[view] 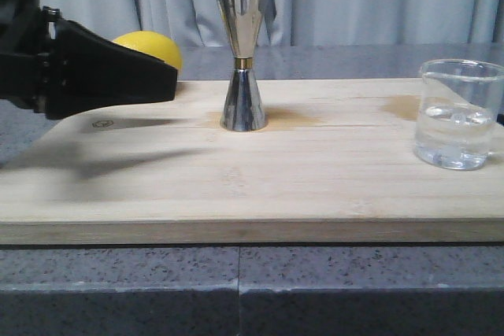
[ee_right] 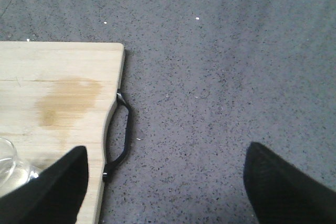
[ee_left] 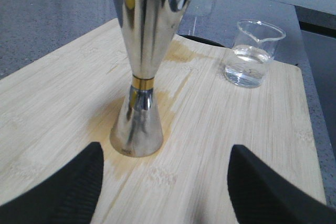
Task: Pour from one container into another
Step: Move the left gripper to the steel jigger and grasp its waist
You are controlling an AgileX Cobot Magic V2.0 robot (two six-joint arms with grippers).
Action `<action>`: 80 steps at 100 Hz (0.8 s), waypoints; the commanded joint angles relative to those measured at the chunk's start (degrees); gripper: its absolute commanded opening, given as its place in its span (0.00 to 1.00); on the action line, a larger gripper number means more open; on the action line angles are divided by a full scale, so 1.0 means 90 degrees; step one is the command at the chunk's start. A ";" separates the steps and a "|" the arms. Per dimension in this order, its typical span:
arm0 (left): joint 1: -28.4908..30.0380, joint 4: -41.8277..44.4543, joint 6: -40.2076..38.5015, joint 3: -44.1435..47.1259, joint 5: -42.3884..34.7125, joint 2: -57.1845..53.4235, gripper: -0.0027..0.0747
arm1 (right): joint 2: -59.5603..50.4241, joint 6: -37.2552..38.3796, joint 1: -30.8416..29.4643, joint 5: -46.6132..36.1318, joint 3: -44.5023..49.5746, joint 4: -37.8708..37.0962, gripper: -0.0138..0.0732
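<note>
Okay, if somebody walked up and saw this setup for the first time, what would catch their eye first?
Probably the tall polished steel hourglass jigger with its thin gold band, upright mid-board on the pale wooden cutting board, ringed by a damp stain. Next, the small clear glass beaker holding clear liquid at the board's right end. The black left gripper, open, reaches in from the left, partly hiding a round yellow fruit.

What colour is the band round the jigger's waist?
Gold, on the polished steel jigger; clearest in the left wrist view.

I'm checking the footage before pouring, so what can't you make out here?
- Lemon: front view, mostly hidden behind the left hand.
- Jigger inside: no view looks into it.
- Beaker: right wrist view, cut by the edge.
- Right hand: absent from the front view.
</note>
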 commanded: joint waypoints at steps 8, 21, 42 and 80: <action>-0.0344 -0.0505 0.0029 -0.0579 0.0716 0.0122 0.63 | 0.0063 -0.0040 -0.0037 -0.0386 -0.0231 -0.0005 0.79; -0.0567 -0.0505 0.0029 -0.0970 0.0716 0.0373 0.63 | 0.0063 -0.0040 -0.0037 -0.0386 -0.0231 -0.0005 0.79; -0.0848 -0.0505 -0.0088 -0.1539 0.0716 0.0771 0.63 | 0.0063 -0.0040 -0.0037 -0.0380 -0.0231 -0.0005 0.79; -0.1201 -0.0505 -0.0325 -0.2325 0.0716 0.1355 0.63 | 0.0063 -0.0040 -0.0037 -0.0371 -0.0231 -0.0005 0.79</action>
